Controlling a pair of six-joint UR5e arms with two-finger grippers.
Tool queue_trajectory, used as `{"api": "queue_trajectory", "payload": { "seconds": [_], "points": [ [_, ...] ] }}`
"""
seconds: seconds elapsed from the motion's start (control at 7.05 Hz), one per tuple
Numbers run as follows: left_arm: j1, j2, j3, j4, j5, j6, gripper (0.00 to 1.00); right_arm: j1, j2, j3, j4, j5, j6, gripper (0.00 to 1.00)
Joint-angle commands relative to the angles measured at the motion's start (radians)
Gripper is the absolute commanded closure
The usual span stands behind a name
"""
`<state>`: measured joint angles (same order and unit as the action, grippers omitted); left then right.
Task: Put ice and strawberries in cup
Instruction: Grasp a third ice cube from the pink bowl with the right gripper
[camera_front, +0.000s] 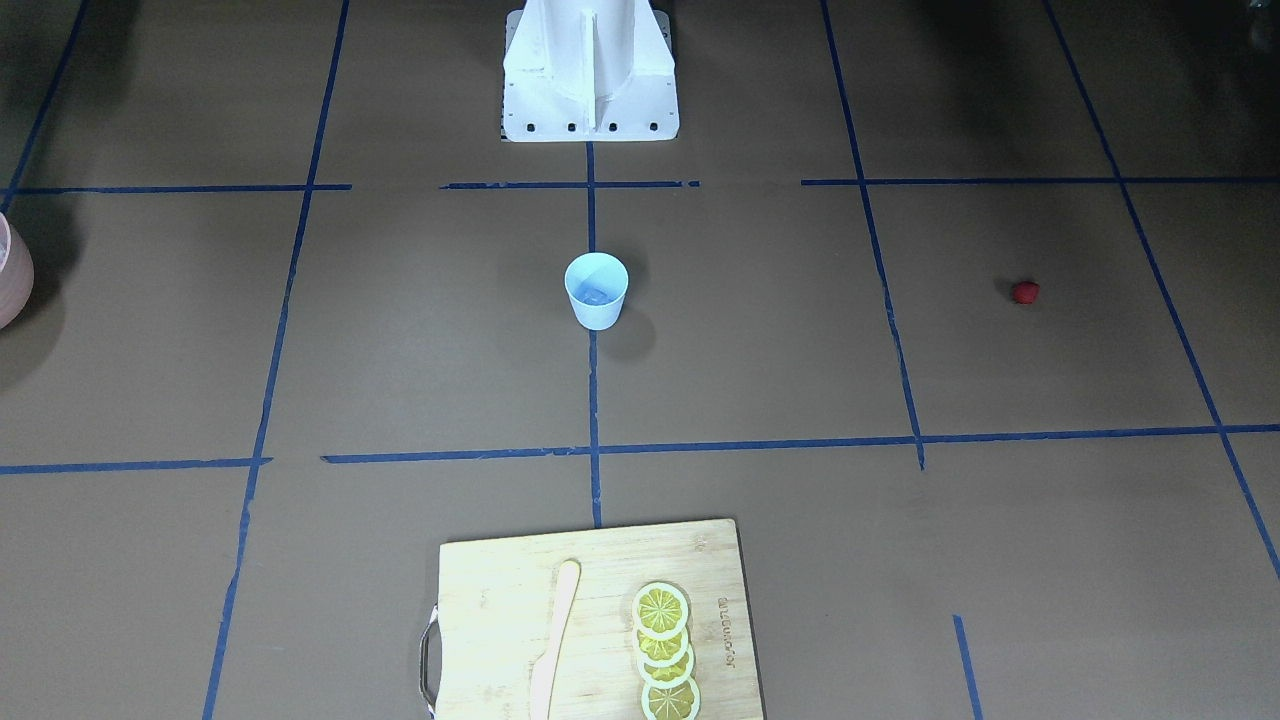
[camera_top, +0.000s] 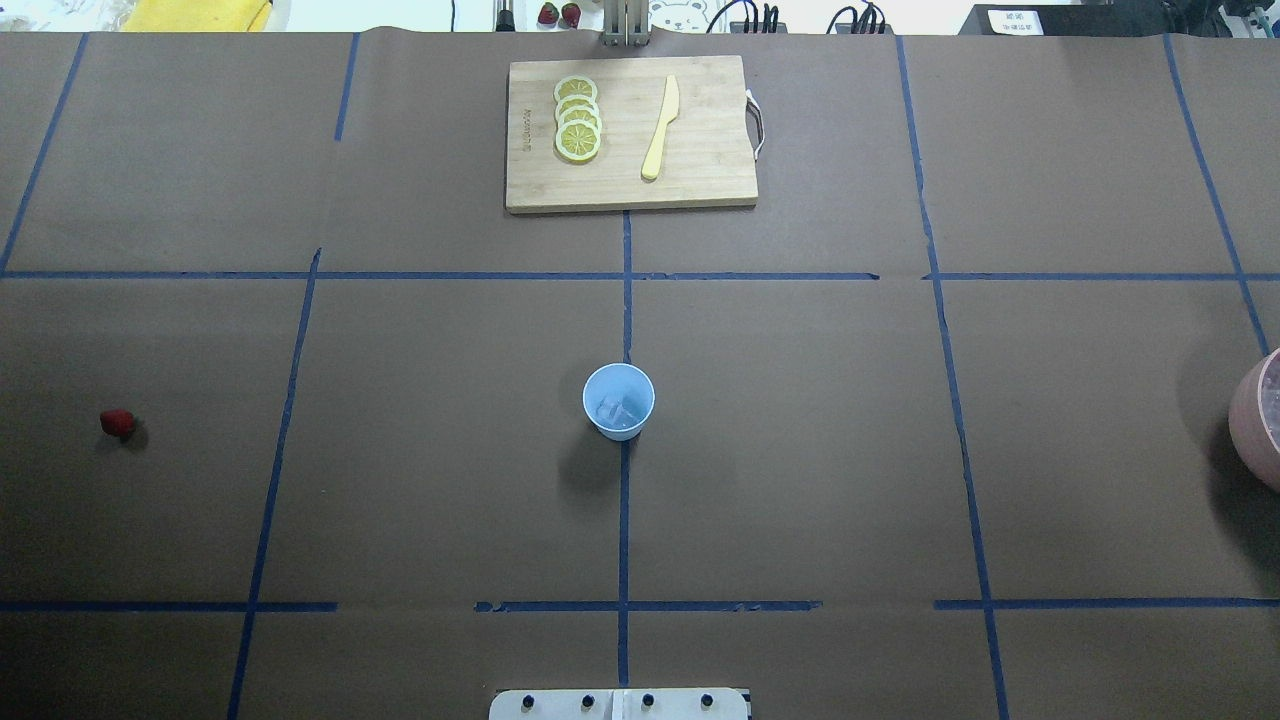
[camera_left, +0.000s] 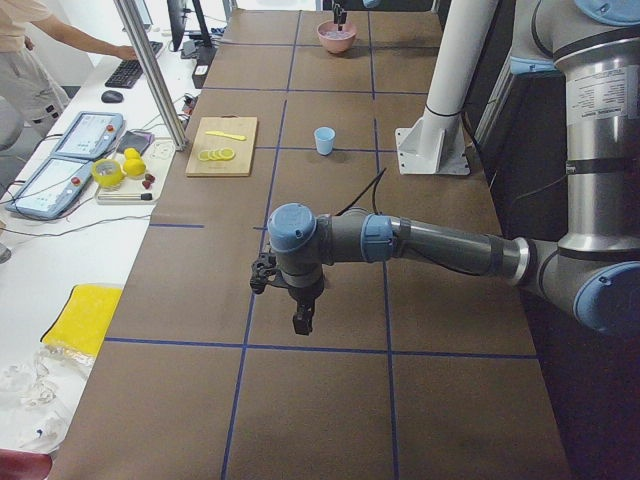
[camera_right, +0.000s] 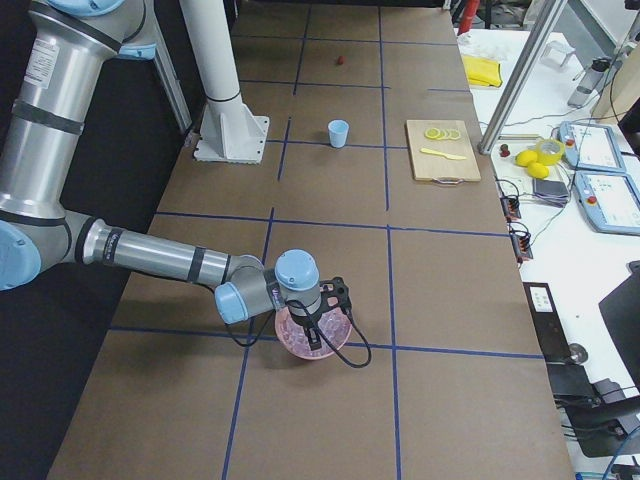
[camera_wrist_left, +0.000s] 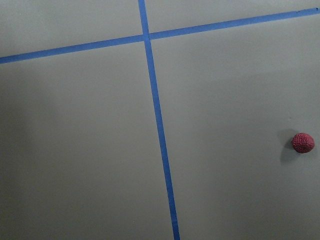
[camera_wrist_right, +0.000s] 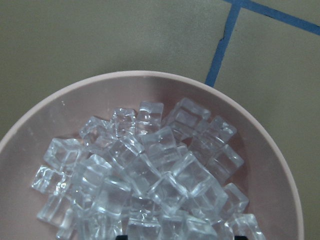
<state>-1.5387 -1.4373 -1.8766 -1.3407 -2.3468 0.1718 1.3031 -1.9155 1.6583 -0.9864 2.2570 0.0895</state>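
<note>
The light-blue cup (camera_top: 619, 400) stands upright at the table's middle with a few pieces of ice (camera_top: 617, 410) in it. A small red strawberry (camera_top: 117, 423) lies alone on the robot's far left, and it shows at the right edge of the left wrist view (camera_wrist_left: 303, 142). My left gripper (camera_left: 302, 325) hangs above the table near there; I cannot tell whether it is open or shut. My right gripper (camera_right: 316, 340) hovers over the pink bowl (camera_wrist_right: 150, 80) heaped with ice cubes (camera_wrist_right: 145, 175). Its dark fingertips (camera_wrist_right: 122, 236) stand wide apart, with nothing gripped.
A wooden cutting board (camera_top: 700, 170) on the table's far side carries lemon slices (camera_top: 577, 118) and a pale knife (camera_top: 660, 128). The white robot base (camera_front: 590, 70) stands behind the cup. A person (camera_left: 30, 50) is at a side desk with tablets.
</note>
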Motion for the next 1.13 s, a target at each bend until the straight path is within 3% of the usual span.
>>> {"api": "queue_trajectory", "payload": {
  "seconds": [0.0,0.14,0.28,0.57,0.71,0.99],
  "points": [
    [0.000,0.000,-0.001,0.000,0.000,0.000,0.00,-0.018,0.000,-0.002,0.005,-0.017,0.007,0.24],
    [0.000,0.000,-0.004,0.000,0.000,0.000,0.00,-0.018,-0.002,-0.006,0.005,-0.019,0.006,0.26],
    [0.000,0.000,-0.004,0.000,0.000,0.000,0.00,-0.018,0.000,-0.012,0.005,-0.019,0.007,0.35],
    [0.000,0.000,-0.004,0.000,0.000,0.000,0.00,-0.018,0.000,-0.014,0.005,-0.019,0.004,0.78],
    [0.000,0.000,-0.004,0.000,0.000,0.000,0.00,-0.016,0.000,-0.009,0.005,-0.016,0.001,0.92],
    [0.000,0.000,-0.004,0.000,0.000,0.000,0.00,0.016,0.001,0.036,-0.009,0.007,0.003,0.97]
  ]
}}
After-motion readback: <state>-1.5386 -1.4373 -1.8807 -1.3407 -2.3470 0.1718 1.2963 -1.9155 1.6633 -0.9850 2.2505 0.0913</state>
